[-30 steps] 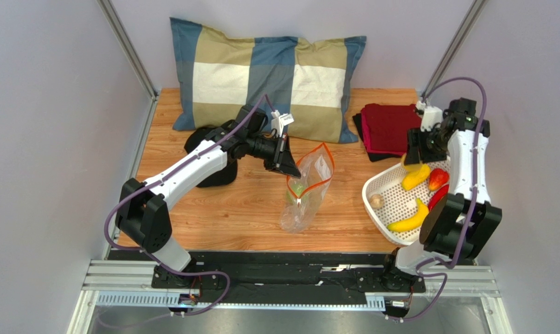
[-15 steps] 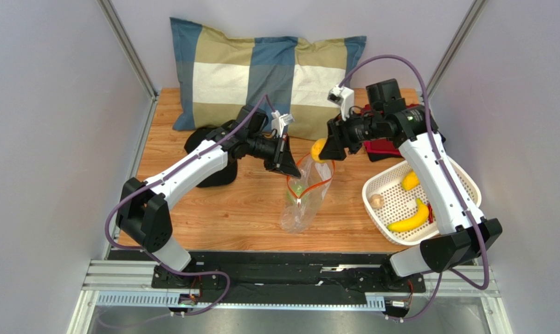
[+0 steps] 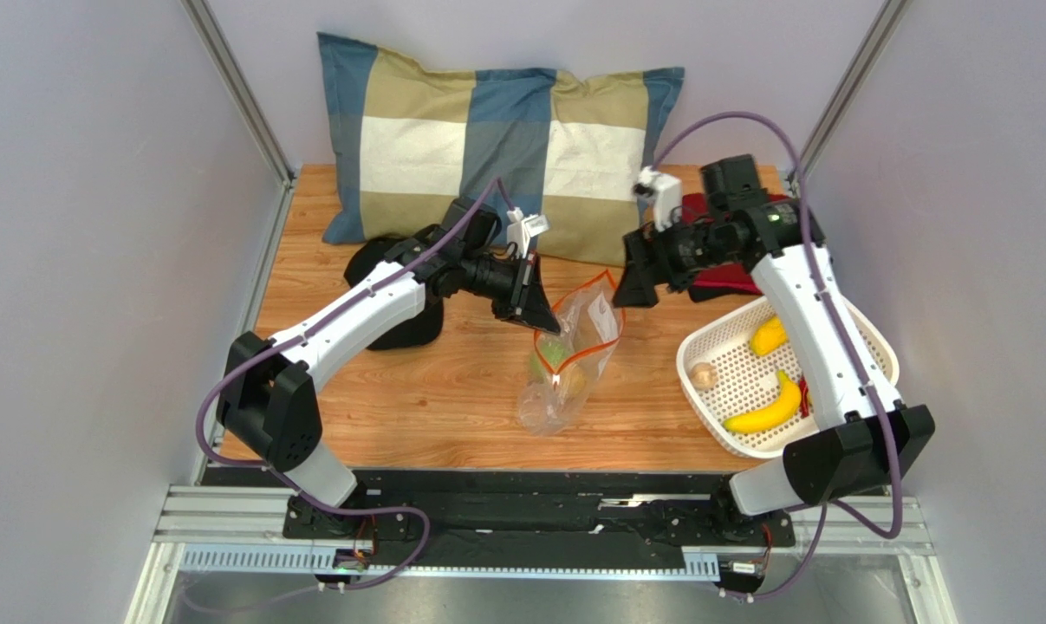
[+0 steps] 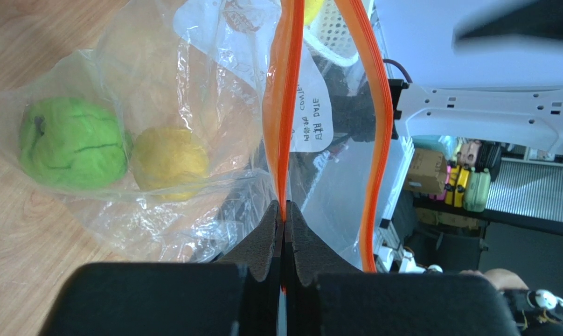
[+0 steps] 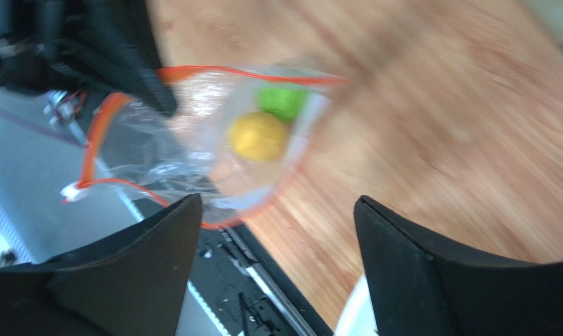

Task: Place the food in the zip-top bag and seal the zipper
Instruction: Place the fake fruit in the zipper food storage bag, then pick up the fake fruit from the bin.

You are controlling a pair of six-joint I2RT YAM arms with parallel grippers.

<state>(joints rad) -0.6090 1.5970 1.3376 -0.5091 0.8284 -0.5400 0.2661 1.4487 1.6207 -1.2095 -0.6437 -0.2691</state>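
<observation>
Pinching zipper (image 4: 280, 126) with left hand (image 4: 284, 210), holding bag (image 3: 580, 351) open. Hovering with right hand (image 5: 277, 203) spread, empty. Inside: green ball (image 4: 70, 143), lemon (image 4: 170, 159). Remaining: food (image 3: 762, 414) in basket (image 3: 684, 367), sealing.

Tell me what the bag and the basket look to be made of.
Bag: thin clear plastic film, glossy and crinkled; the green ball and yellow piece show through it. Basket: likely rigid white plastic, perforated, dull finish.
</observation>
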